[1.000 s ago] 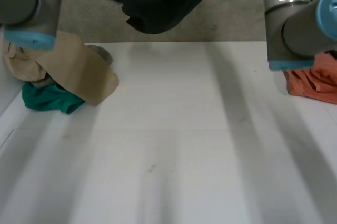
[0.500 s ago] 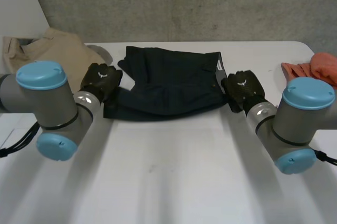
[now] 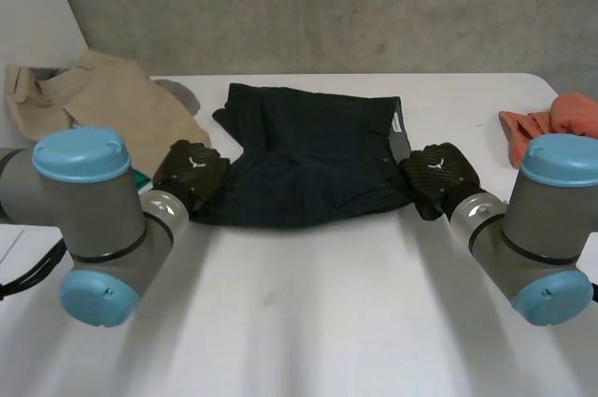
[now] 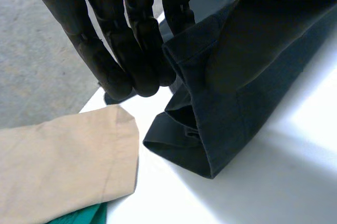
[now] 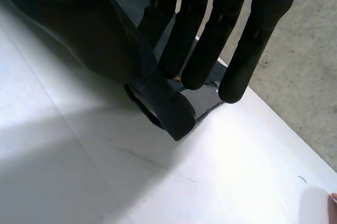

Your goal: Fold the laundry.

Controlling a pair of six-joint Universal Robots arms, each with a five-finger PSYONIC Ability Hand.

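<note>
A dark garment (image 3: 308, 163) is spread mid-frame on the surface (image 3: 308, 322), pinched at its side edges by the left robot hand (image 3: 192, 173) and right robot hand (image 3: 439, 173); it is judged soft and limp; corners are best gripped.

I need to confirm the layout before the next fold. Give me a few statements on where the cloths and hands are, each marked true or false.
1. The dark garment lies on the white table between the left hand and the right hand. True.
2. The orange cloth lies beside the left hand. False: it lies at the table's right edge, beyond the right arm.
3. A beige garment lies on the left hand's side of the table. True.
4. A green cloth lies on top of the dark garment. False: it peeks out from under the beige garment, apart from the dark one.
</note>
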